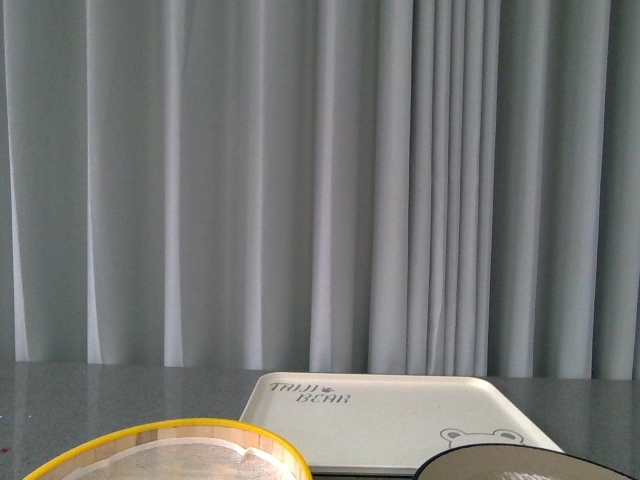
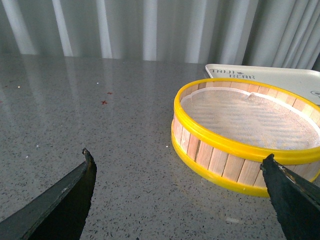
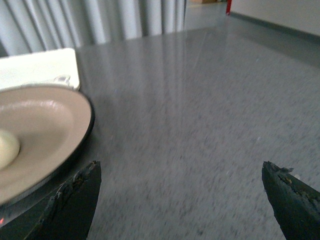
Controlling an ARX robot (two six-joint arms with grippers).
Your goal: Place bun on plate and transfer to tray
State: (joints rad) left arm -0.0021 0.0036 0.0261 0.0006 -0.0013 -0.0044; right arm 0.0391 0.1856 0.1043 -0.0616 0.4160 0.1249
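Only one text can be read, and it stands on the tray [image 1: 400, 425]. The lettering [image 1: 310, 393] is grey, slanted capitals in 2 lines, near the tray's far left corner. The 2nd line reads "BEAR". The 1st line starts w/ "TA"; the rest is thin strokes and I cannot tell the letters.

In the left wrist view the same lettering [image 2: 232, 74] shows on the tray [image 2: 280, 79] behind the steamer basket [image 2: 225, 145], small & blurred, and only "BEAR" is clear.

Near the tray's right front corner is a bear-face drawing [image 1: 481, 436].

On the surface [image 2: 125, 160] are 2 tiny red marks [image 2: 104, 102], one approx. like an "x".
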